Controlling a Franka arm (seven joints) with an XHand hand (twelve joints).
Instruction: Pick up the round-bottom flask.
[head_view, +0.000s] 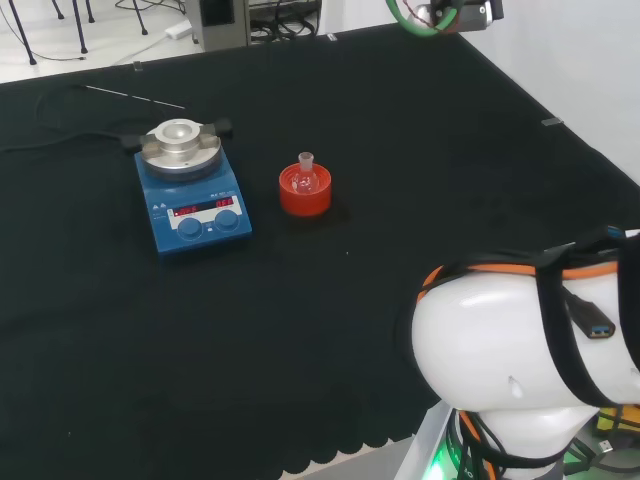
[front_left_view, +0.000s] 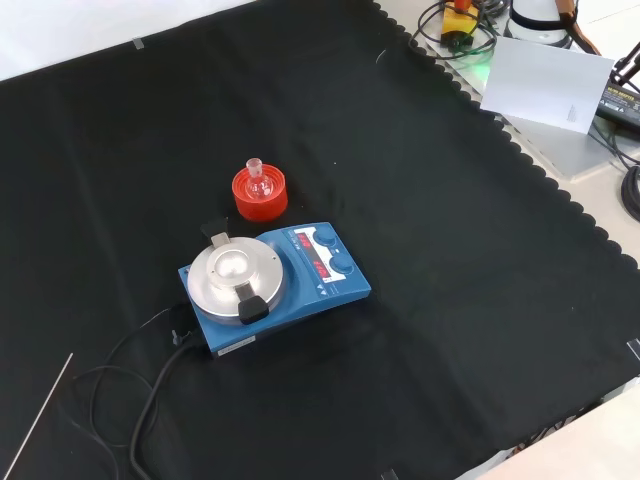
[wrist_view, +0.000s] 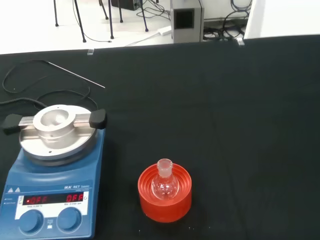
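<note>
Clear flask (wrist_view: 164, 183) upright in red stand (wrist_view: 165, 196), contents unclear.

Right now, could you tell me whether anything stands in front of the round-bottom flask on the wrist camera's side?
Nothing visible does. The round-bottom flask sits upright in its red ribbed stand with bare black cloth around it. The blue hotplate stirrer stands off to one side, apart from the stand.
</note>
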